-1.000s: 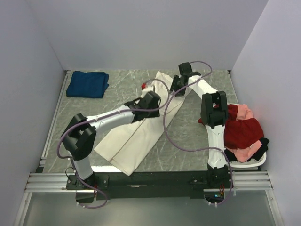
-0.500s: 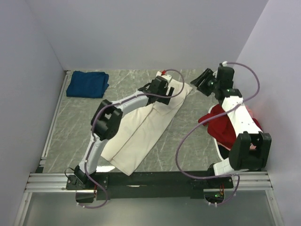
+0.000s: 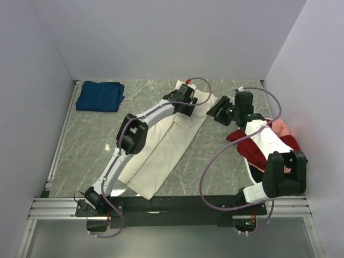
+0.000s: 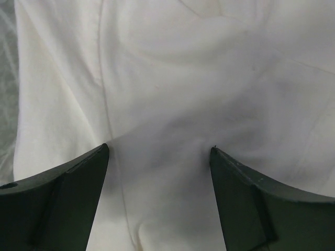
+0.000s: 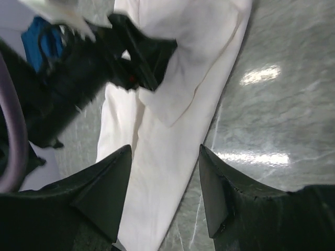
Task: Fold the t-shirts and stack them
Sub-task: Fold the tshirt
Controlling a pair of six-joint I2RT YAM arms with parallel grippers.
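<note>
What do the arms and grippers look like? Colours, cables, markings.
The left arm and right arm have white links, bulky black joint housings and a purple cable looping along each. The left gripper and right gripper are black, with dark wedge-shaped fingers. No markings legible.

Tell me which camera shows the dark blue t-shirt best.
Top external: the dark blue t-shirt lies whole, folded, in the far left corner. Right wrist catches only a blurred blue corner; left wrist shows none.
</note>
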